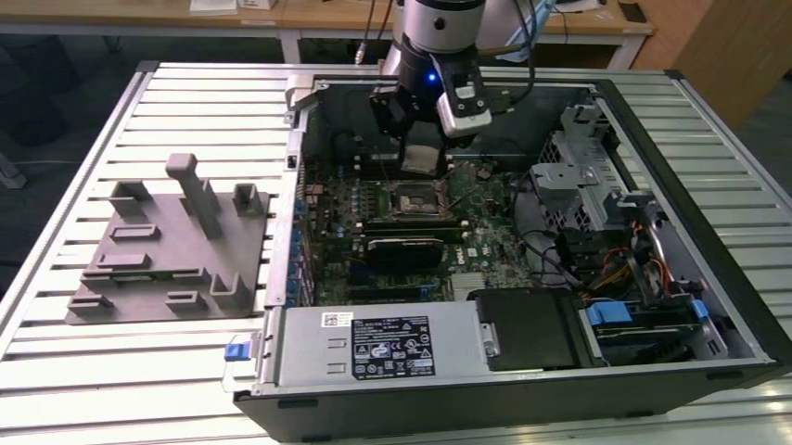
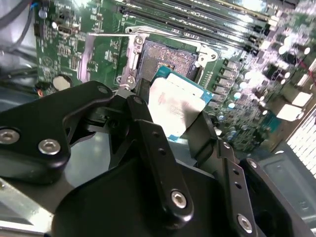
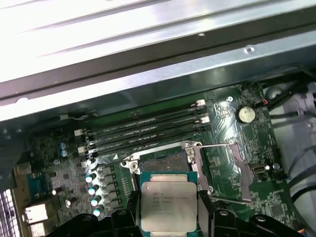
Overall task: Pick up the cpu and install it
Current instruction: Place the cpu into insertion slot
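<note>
Slatted grey metal forms the table [image 1: 74, 371], and on it an open black computer case [image 1: 495, 408] lies on its side, with wooden desks [image 1: 310, 14] behind. Over the case's motherboard [image 1: 489, 246] the cpu [image 3: 168, 205] is raised, its pale silver top facing the first wrist view, clamped by two opposite edges between the black fingers [image 2: 148, 133] of the gripper [image 2: 173, 113]. It is not seated: it hangs above the board, close to the cpu socket [image 3: 163, 163] and a little toward the case's far wall. The arm [image 1: 440, 23] comes down from the far side of the table, its wrist pointing nearly straight down into the case and a blue light glowing on it. The socket lies uncovered, its hinged metal frame [image 3: 224, 170] folded open onto the board beside it. Beyond the socket run the long memory slots [image 3: 143, 126], and a round coin battery [image 3: 246, 114] sits near the folded frame. Toward the exterior view's right stand a metal drive cage [image 1: 594, 176] and a tangle of coloured cables [image 1: 613, 269], well apart from the gripper. A silver power supply [image 1: 377, 345] fills the case's near edge. Outside the case, on the exterior view's left, a grey plastic fixture [image 1: 173, 246] with upright blocks rests on the table.
</note>
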Robot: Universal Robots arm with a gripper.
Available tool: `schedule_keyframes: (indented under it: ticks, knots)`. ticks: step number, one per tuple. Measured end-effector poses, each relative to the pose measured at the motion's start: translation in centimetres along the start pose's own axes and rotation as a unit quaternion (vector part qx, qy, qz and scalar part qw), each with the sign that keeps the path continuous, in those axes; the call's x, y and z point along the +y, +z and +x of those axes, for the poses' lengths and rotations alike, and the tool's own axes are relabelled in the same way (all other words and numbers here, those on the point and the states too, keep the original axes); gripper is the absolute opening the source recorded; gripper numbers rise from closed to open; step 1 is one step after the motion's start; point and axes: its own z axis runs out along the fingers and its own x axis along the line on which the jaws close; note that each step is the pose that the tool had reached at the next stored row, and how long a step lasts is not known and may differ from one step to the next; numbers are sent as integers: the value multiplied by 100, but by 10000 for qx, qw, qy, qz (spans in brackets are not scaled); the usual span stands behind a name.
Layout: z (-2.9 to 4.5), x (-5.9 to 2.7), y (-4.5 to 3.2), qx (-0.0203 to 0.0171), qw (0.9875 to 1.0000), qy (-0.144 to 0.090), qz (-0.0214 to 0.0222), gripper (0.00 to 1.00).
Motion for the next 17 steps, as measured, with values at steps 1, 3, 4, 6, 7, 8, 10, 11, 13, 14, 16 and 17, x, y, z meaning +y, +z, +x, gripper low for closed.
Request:
schedule_keyframes:
  ticks: [1,3,4,6,7,8,10,11,13,14,16,17]
  knots:
    - [0,0,0,-4,10000,86,-1,54]
    - [0,0,0,-13,9997,256,-3,54]
    - [0,0,1,-17,9994,349,-4,54]
    - [0,0,1,-26,9987,519,-6,54]
    - [0,0,1,-30,9982,604,-7,54]
    - [0,0,1,-34,9976,687,-8,54]
    - [0,0,1,-43,9963,857,-10,54]
    - [0,0,1,-47,9956,941,-10,54]
    - [0,0,2,-55,9938,1113,-12,54]
    - [0,0,2,-59,9928,1194,-13,54]
    - [0,0,2,-67,9907,1358,-14,54]
    - [0,0,2,-72,9896,1439,-16,54]
